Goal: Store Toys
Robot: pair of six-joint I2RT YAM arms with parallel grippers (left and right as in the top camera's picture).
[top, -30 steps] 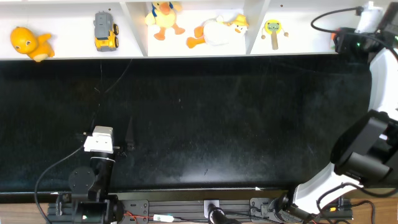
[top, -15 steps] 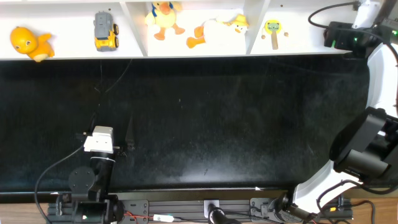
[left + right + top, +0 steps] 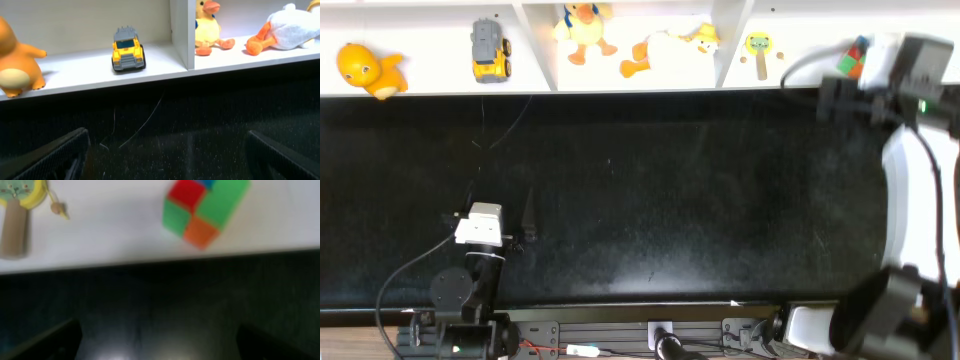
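Observation:
A white shelf (image 3: 620, 82) along the table's far edge holds the toys: an orange dinosaur (image 3: 368, 70), a yellow truck (image 3: 490, 50), a yellow plush duck (image 3: 584, 30), a white plush duck (image 3: 668, 50), a rattle drum (image 3: 758, 48) and a multicoloured cube (image 3: 852, 58). My right gripper (image 3: 830, 96) hovers over the mat just in front of the cube (image 3: 205, 207), open and empty (image 3: 160, 347). The rattle drum (image 3: 17, 210) lies beside the cube. My left gripper (image 3: 165, 162) stays raised near the front left, open and empty, facing the truck (image 3: 128, 49).
A black mat (image 3: 670, 200) covers the table between the arms and the shelf. White dividers (image 3: 181, 32) split the shelf into compartments. The left arm's white wrist camera (image 3: 480, 225) sits near the front edge, with cables trailing behind it.
The right gripper has drawn back from the shelf's right end and shifted left. The cube now stands uncovered on the shelf. The left arm has not moved.

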